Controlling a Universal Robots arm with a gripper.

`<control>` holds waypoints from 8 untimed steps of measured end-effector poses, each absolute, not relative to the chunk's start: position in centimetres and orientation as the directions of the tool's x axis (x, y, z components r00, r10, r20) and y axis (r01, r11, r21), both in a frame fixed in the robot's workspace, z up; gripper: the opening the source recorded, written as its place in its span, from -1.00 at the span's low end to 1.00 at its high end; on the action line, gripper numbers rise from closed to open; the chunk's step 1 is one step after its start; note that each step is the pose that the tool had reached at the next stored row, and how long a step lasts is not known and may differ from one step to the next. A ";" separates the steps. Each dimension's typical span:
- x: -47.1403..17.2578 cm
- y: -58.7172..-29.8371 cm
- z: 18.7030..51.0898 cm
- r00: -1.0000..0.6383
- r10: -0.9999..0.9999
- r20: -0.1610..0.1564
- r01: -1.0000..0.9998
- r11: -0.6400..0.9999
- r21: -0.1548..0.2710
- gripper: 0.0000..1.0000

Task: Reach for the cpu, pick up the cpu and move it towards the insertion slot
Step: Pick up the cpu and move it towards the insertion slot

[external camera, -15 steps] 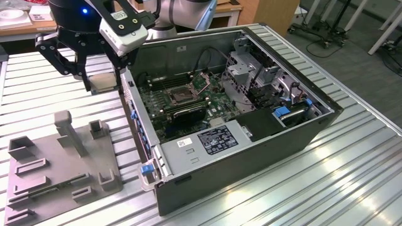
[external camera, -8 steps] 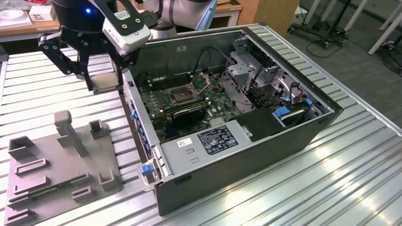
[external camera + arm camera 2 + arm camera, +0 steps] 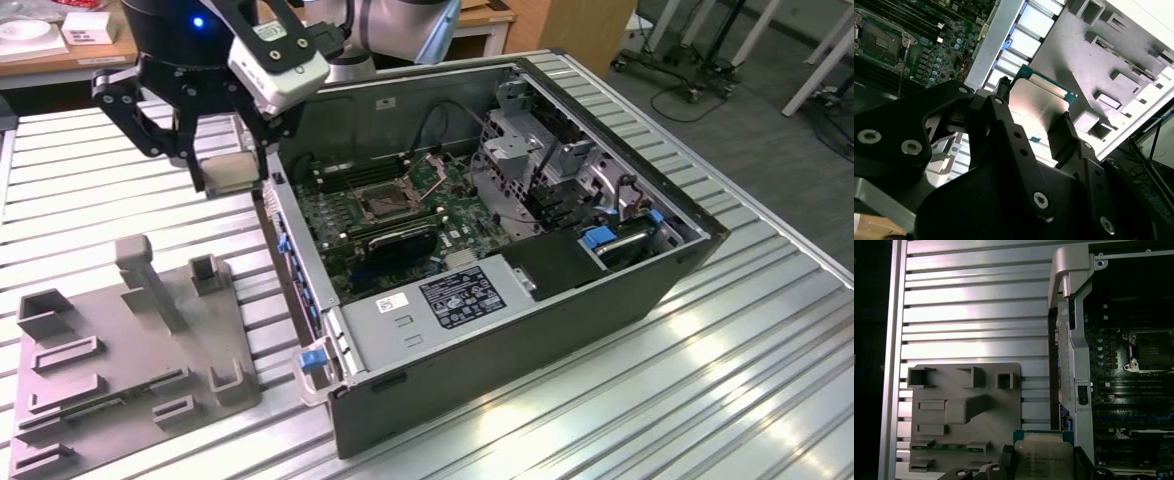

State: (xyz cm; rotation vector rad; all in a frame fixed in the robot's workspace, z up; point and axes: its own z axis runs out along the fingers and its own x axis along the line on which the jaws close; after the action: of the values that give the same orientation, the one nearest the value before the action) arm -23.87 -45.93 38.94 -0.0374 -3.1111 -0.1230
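One arm hangs over the slatted metal table, and its black gripper has both fingers clamped on the cpu, which it holds clear of the table in the air. In the exterior view the chip sits at about ten o'clock from the middle of the open computer case, just outside the case's wall and above the bare slats. The pale metal face of the chip shows between the fingers in both wrist views: in the second wrist view the cpu has a green edge and one black finger pressing on its side, and in the first wrist view the cpu shows print on its lid, too small to tell.

Inside the case, the insertion slot lies on the green motherboard, a dark square with a silvery frame, at about three o'clock from the held chip in the exterior view and well apart from it. The same slot appears in the first wrist view, and again in the second wrist view, with its frame around a dark centre.

A grey plastic tray with raised blocks and shallow recesses rests on the table at about six o'clock from the gripper in the exterior view. A white-labelled power supply sits near the case's front edge.
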 end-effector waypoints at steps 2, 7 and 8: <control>-23.7 -45.9 38.9 -0.999 0.023 0.029 0.025 0.997 0.079 0.08; -23.3 -45.9 38.9 -0.999 0.023 0.029 0.025 0.997 0.079 0.08; -23.2 -45.9 38.9 -0.999 0.023 0.029 0.025 0.997 0.079 0.08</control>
State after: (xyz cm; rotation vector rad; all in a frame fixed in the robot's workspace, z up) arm -23.18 -45.93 38.94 -0.0374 -3.1110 -0.1230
